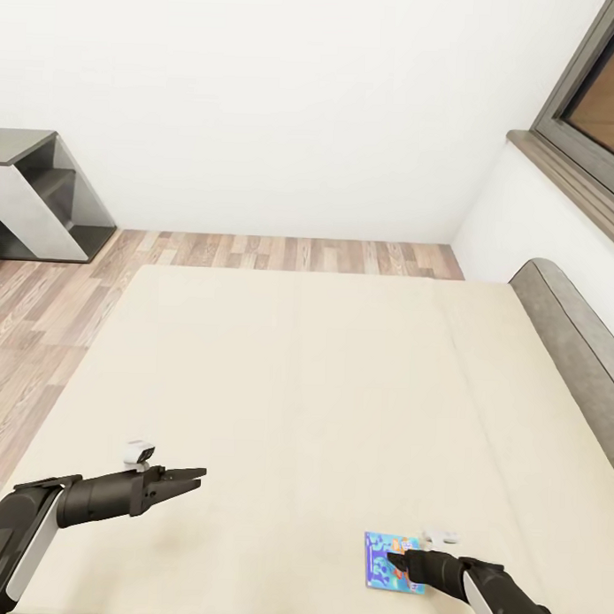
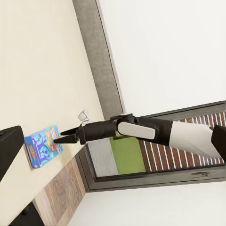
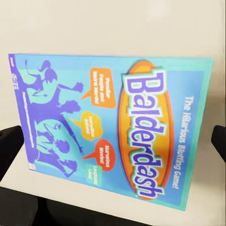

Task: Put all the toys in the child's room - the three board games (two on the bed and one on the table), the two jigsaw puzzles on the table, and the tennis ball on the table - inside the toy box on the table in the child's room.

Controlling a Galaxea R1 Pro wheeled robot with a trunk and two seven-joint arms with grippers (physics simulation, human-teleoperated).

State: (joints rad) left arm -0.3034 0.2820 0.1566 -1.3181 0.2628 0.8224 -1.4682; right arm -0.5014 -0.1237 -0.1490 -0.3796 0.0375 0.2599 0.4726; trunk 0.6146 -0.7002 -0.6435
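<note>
A blue board game with cartoon figures and the word "Balderdash" lies flat on the beige bed, near its front edge at the right. My right gripper hangs just over the box, open. In the right wrist view the box lies between the two spread fingers. The left wrist view shows the same box with the right gripper pointing at it. My left gripper hovers open and empty over the bed's front left.
The grey headboard runs along the bed's right side under a dark-framed window. A grey and white stepped shelf unit stands at the far left on the wooden floor. A white wall stands behind the bed.
</note>
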